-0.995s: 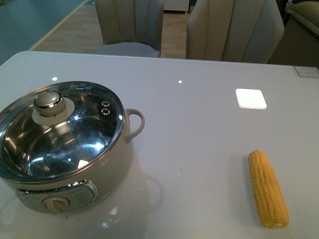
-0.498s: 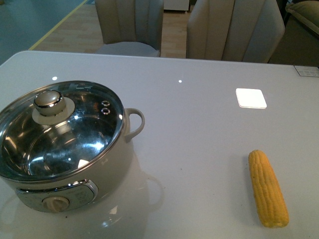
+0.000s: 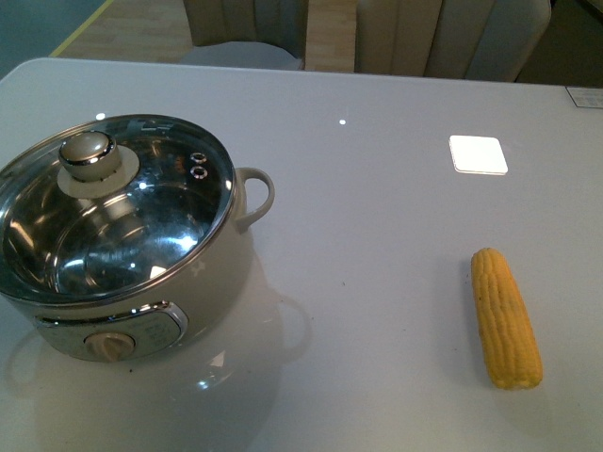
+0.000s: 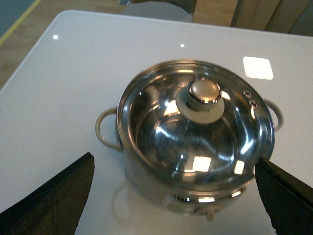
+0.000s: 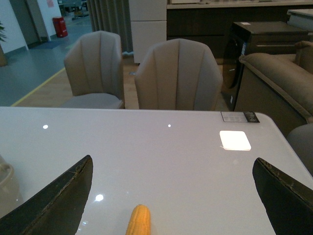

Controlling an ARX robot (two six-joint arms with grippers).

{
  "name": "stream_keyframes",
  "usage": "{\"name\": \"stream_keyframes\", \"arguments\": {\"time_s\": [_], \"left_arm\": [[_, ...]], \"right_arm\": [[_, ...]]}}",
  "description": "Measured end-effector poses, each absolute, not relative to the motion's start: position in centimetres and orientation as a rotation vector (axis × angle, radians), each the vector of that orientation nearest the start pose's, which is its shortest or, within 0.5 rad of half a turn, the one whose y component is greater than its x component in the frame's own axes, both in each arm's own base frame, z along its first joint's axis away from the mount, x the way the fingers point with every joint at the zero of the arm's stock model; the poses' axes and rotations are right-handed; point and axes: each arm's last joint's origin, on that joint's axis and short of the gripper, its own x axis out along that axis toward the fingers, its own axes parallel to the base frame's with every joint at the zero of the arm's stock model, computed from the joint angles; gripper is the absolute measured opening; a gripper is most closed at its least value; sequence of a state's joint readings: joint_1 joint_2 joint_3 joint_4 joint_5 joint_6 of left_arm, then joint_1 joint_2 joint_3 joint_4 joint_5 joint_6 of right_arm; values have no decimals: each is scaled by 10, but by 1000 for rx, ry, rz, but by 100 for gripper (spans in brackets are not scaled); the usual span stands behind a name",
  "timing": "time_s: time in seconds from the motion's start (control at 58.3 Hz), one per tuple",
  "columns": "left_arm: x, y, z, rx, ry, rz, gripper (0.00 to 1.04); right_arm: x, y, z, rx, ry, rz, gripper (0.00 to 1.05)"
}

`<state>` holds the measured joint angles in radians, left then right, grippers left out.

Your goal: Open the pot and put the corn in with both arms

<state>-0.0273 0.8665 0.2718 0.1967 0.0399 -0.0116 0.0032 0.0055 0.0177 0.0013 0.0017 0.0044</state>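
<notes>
The cream pot [image 3: 193, 282] stands at the table's left, shut by a glass lid [image 3: 179, 212] with a round metal knob [image 3: 88, 153]; its dial faces me. The yellow corn [image 3: 505, 316] lies on the table at the right. Neither arm shows in the front view. In the left wrist view the pot [image 4: 146, 178] and its lid knob [image 4: 204, 91] lie between the wide-open left gripper [image 4: 176, 196], which is above and apart. In the right wrist view the corn tip [image 5: 139, 220] shows between the fingers of the open, empty right gripper [image 5: 171, 196].
A white square patch [image 3: 478, 154] lies on the grey table [image 3: 377, 235] at the back right. Two beige chairs [image 5: 146, 76] stand behind the table's far edge. A sofa [image 5: 274, 83] is at the far right.
The front view has tilted down: pot, corn and white patch all sit higher in the picture and less of the chairs shows. Nothing on the table has moved.
</notes>
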Motion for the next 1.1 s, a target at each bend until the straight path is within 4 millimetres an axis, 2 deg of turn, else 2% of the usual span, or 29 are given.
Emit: {"name": "stream_keyframes", "arguments": {"time_s": [0.137, 0.257, 0.36, 0.498, 0.635, 0.772, 0.892, 1.098], "left_arm": [[218, -14, 184, 7, 336, -80, 98], [257, -24, 177, 28, 284, -94, 98], [278, -30, 167, 42, 273, -104, 98], [301, -35, 143, 71, 287, -104, 98], [313, -38, 114, 87, 326, -90, 98], [314, -48, 85, 99, 375, -104, 98], [316, -53, 73, 103, 391, -102, 98], [320, -54, 64, 94, 402, -84, 98]], "right_arm": [[97, 0, 169, 4, -14, 2, 96], [97, 0, 169, 4, -14, 2, 96], [97, 0, 169, 4, -14, 1, 96], [97, 0, 169, 4, -14, 2, 96], [97, 0, 169, 4, -14, 2, 96], [97, 0, 169, 4, -14, 2, 96], [97, 0, 169, 4, -14, 2, 96], [97, 0, 169, 4, -14, 2, 96]]}}
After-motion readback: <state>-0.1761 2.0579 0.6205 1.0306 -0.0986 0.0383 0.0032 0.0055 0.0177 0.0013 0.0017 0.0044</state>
